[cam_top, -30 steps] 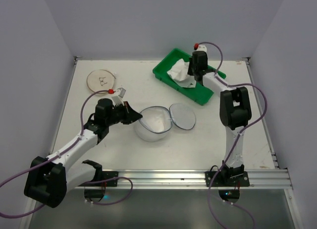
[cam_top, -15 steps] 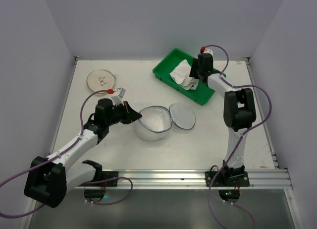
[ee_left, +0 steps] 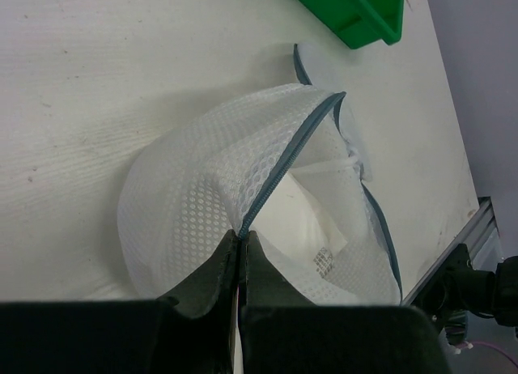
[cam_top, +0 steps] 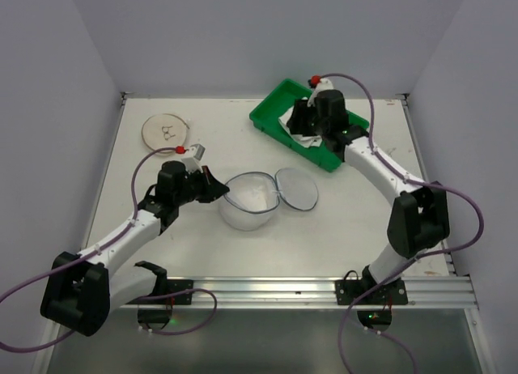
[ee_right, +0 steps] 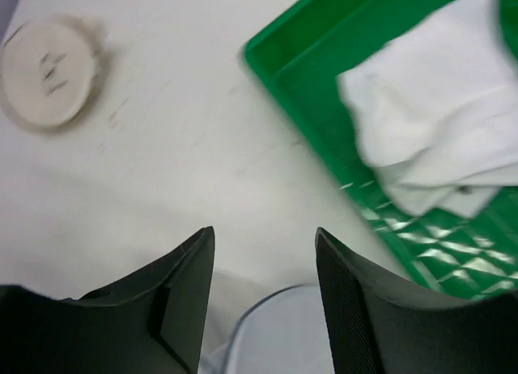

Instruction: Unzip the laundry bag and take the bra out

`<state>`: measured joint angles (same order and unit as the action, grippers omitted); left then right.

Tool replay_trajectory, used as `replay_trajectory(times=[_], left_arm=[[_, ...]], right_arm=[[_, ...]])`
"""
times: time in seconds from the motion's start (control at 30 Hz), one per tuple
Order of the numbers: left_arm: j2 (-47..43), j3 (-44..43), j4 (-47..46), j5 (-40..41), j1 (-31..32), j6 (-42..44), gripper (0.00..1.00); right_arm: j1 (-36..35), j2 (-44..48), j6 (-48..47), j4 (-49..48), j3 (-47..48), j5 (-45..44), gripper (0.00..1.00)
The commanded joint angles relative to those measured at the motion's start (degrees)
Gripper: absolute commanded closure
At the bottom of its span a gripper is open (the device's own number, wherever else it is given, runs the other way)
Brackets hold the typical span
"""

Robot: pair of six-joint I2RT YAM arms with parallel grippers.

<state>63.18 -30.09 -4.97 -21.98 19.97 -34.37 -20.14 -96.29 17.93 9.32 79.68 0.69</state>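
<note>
The laundry bag [cam_top: 249, 200] lies unzipped at mid-table, its two mesh halves spread apart and a grey zipper rim around each. My left gripper [cam_top: 220, 191] is shut on the zipper rim at the bag's left edge; in the left wrist view its tips [ee_left: 240, 238] pinch the rim of the bag [ee_left: 186, 204]. The bra [cam_top: 285, 121] lies bunched in the green tray [cam_top: 344, 155], seen as white fabric [ee_right: 437, 99] in the right wrist view. My right gripper [cam_top: 298, 121] hovers over the tray's near-left side, open [ee_right: 263, 236] and holding nothing.
A flat beige disc [cam_top: 166, 131] sits at the back left. The green tray [ee_right: 324, 107] stands slanted at the back right, close to the right arm. A corner of it shows in the left wrist view [ee_left: 356, 10]. Walls enclose the table on three sides.
My right gripper has opened and let go of the bra, which stays in the tray. The right arm's elbow swung out to the right. The left arm has not moved.
</note>
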Motion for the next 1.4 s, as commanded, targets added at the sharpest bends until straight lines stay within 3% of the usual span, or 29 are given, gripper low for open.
replay_trajectory(times=[0.0,0.27,0.6,0.77,1.13,1.37], left_arm=[[0.3,-0.5,-0.7,0.6,0.2,2.6,1.0],[-0.1,0.0,-1.5,0.8,0.2,3.2,1.0],[-0.8,0.4,-1.8,0.3,0.2,3.3,1.0],[-0.8,0.5,-1.8,0.5,0.2,3.0,1.0],[-2.2,0.3,1.5,6.9,0.2,2.7,1.0],[-0.6,-0.1,1.6,7.5,0.2,2.6,1.0]], right_arm=[[-9.5,5.1,-2.6,-0.7,-6.1,7.5,0.45],[-19.1,7.4,1.1,-8.0,-18.1,11.0,0.42],[-26.3,2.4,-1.4,-6.9,-17.8,7.2,0.3],[-27.9,-1.6,-2.0,-6.4,-16.7,5.3,0.3],[-31.7,-5.7,-4.1,-3.3,-16.6,-7.7,0.28],[-32.9,-10.1,-2.7,-1.1,-14.8,-8.9,0.24]])
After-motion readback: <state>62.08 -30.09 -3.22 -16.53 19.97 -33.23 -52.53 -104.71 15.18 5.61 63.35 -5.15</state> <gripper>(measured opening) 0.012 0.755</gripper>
